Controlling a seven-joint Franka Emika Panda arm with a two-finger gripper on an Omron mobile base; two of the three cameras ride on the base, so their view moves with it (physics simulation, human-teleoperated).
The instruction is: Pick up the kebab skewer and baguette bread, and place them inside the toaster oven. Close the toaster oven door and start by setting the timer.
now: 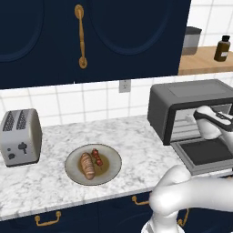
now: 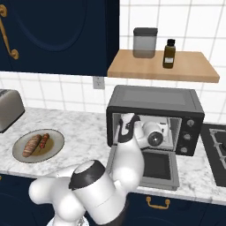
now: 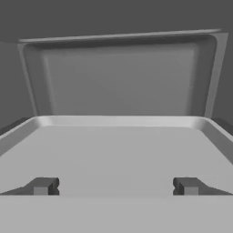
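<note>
Pincer (image 3: 116, 186) is spread wide and holds nothing, poking into the toaster oven (image 2: 154, 119) cavity at the surface's back right. The toaster oven door (image 2: 152, 165) is dropped flat so food can go in. Kebab skewer (image 1: 97, 157) and baguette bread (image 1: 87, 165) lie side by side on the plate (image 1: 113, 175) near the front edge, not yet picked.
</note>
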